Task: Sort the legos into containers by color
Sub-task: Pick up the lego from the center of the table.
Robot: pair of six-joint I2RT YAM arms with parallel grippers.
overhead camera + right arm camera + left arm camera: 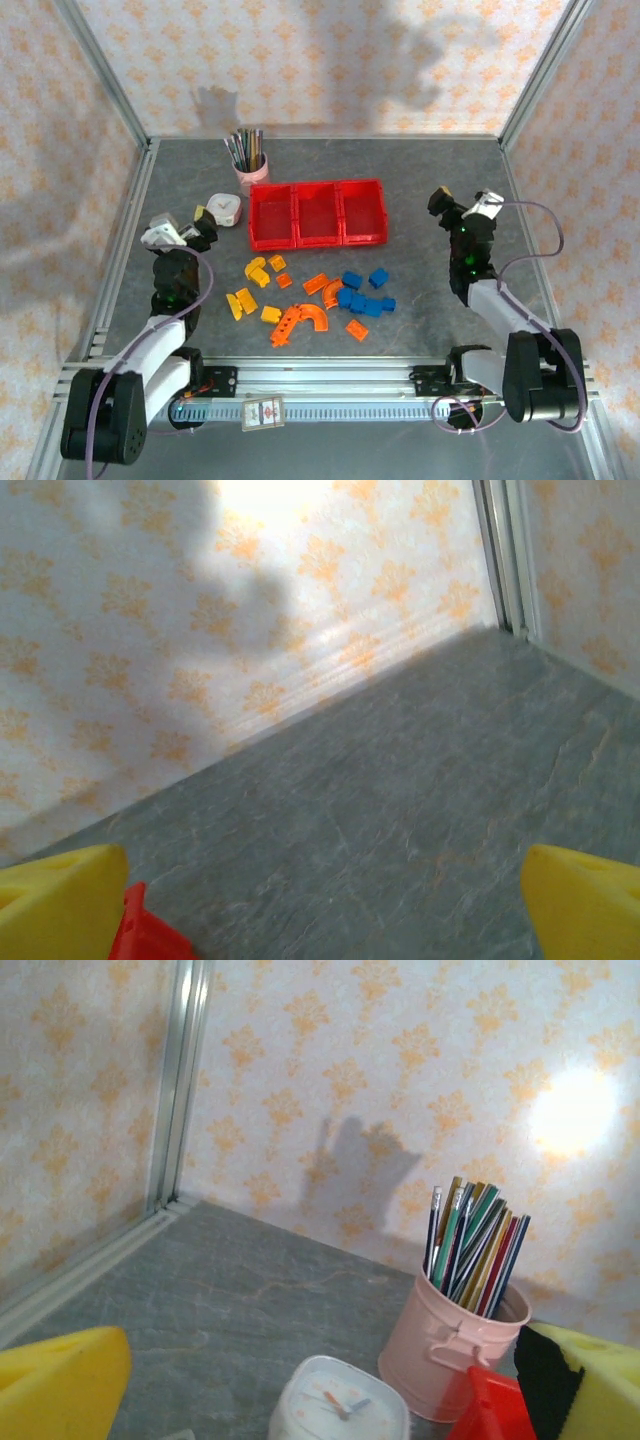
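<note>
Grey worktop [420,170]: legos [310,295] lie btw left claw [203,225] & right claw [462,205], yellow nearer left, blue nearer right; both claws spread wide, empty.

Overhead view: fixed high behind the arm bases, looking down and forward over the whole grey stone-patterned tabletop [430,170] to the papered back wall.
Left wrist view: raised, well above the tabletop, facing the back-left corner; the yellow left fingers [55,1380] frame its bottom corners.
Right wrist view: similarly raised, facing the back-right corner between the yellow right fingers [585,900].
Shared: the three joined bright red plastic bins [318,241], whole from overhead, one corner in each wrist view; the pink metal cup of pencils [250,178] and white rounded clock [224,207], overhead and from the left wrist.
</note>
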